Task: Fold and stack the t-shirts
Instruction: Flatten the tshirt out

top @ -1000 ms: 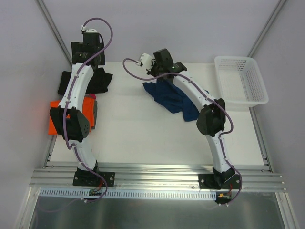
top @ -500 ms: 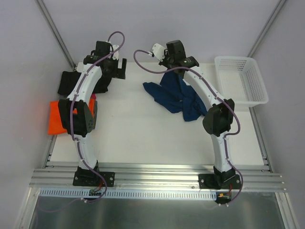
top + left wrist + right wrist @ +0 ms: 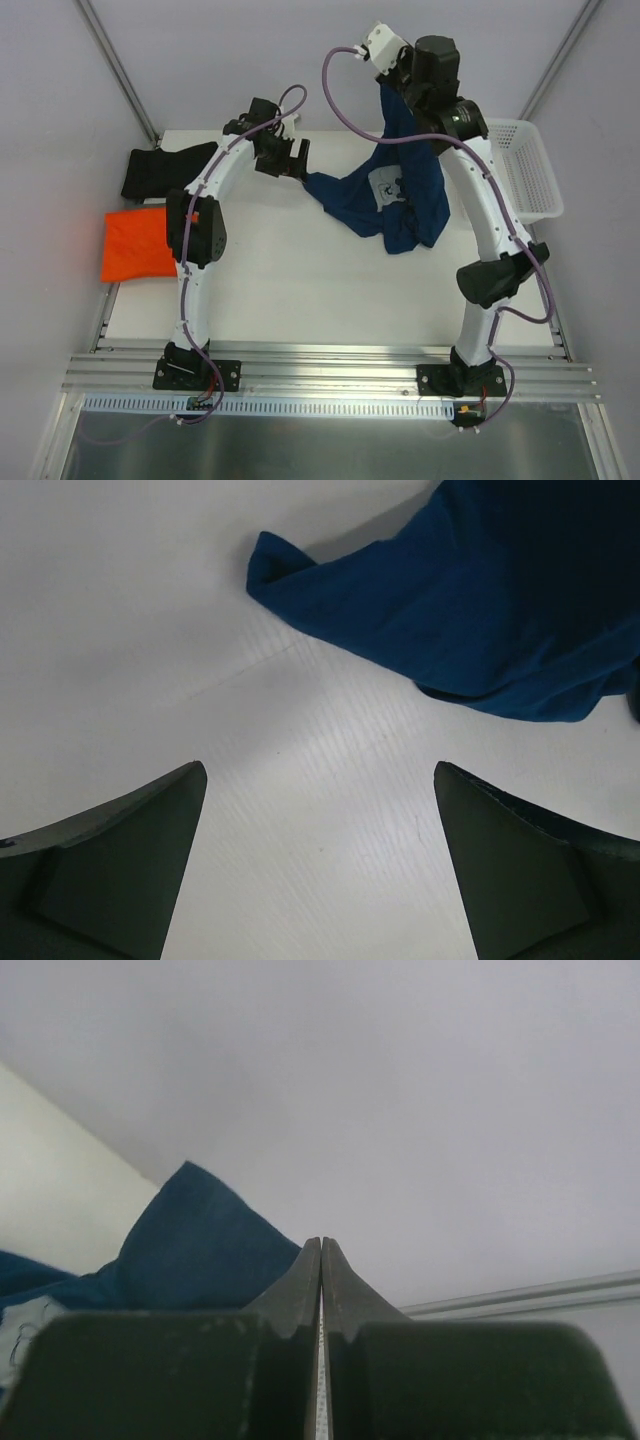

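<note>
The right tool [image 3: 393,92] is up high over the back of the tabletop [image 3: 300,280]. Its two fingers are pressed tight together, and it pinches the top of the navy blue t-shirt [image 3: 425,200]. The shirt hangs down from it in a long, crumpled bunch. The bottom part lies on the tabletop. A small white print [image 3: 385,188] shows on the cloth, about halfway down. In the right wrist view the tool [image 3: 321,1245] is a thin closed line, with blue cloth [image 3: 200,1230] just behind it on the left.

The left tool [image 3: 294,160] is low, near the back of the tabletop. Its fingers are wide apart and hold nothing. It sits just beside the left corner of the blue shirt. I cannot tell if it touches the cloth. In the left wrist view the tool [image 3: 320,770] is over bare tabletop, and the blue shirt [image 3: 480,610] lies ahead of it.

The orange t-shirt [image 3: 140,245] lies flat and folded at the left edge. The black t-shirt [image 3: 160,172] lies just behind it. A white basket [image 3: 530,190] sits at the far right.
</note>
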`<state>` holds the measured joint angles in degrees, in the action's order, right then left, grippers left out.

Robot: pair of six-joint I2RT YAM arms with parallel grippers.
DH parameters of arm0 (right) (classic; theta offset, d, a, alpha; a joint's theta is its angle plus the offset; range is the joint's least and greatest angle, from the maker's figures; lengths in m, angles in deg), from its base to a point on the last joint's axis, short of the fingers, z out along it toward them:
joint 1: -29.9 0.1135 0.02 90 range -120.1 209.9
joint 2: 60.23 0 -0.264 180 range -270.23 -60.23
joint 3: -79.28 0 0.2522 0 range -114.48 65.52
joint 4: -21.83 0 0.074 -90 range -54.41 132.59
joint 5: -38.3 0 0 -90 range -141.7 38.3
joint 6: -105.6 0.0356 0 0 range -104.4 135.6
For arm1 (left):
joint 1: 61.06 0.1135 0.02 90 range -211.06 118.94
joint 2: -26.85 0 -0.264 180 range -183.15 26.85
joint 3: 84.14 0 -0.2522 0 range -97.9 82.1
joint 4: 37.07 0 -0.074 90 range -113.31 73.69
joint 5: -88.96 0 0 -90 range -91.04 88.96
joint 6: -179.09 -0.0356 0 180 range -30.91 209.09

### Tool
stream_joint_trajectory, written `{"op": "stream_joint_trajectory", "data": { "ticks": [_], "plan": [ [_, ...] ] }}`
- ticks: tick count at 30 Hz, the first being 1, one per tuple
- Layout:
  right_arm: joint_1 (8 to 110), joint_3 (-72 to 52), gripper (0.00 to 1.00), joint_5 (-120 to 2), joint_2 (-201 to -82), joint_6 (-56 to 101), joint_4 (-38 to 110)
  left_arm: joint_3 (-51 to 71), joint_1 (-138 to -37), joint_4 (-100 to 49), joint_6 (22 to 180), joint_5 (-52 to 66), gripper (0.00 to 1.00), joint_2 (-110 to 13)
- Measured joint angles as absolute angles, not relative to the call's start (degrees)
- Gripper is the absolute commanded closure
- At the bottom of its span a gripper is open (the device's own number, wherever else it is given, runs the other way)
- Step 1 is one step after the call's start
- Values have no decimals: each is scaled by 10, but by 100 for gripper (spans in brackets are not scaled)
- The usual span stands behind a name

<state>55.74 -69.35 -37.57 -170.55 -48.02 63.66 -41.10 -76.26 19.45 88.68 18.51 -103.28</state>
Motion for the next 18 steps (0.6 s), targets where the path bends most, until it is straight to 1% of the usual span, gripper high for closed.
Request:
{"op": "stream_joint_trajectory", "data": {
  "ticks": [5,6,7,9,10,12,14,18],
  "plan": [
    [574,-695,99,-369,-1652,-502,604,-417,-767,192,887,193,1,-1033],
    [579,-695,99,-367,-1643,-510,597,-419,-766,194,887,195,3,-1033],
    [582,-695,99,-366,-1638,-514,593,-423,-763,195,886,197,7,-1033],
    [589,-695,99,-364,-1631,-525,584,-433,-762,195,883,204,8,-1034],
    [592,-695,99,-362,-1628,-528,581,-440,-760,194,880,211,8,-1035],
    [597,-695,99,-359,-1625,-533,581,-454,-760,194,875,220,3,-1038],
    [598,-695,100,-356,-1624,-536,581,-467,-760,189,871,225,1,-1042],
    [600,-695,99,-354,-1622,-543,581,-471,-760,190,868,226,2,-1050]
  ]
}}
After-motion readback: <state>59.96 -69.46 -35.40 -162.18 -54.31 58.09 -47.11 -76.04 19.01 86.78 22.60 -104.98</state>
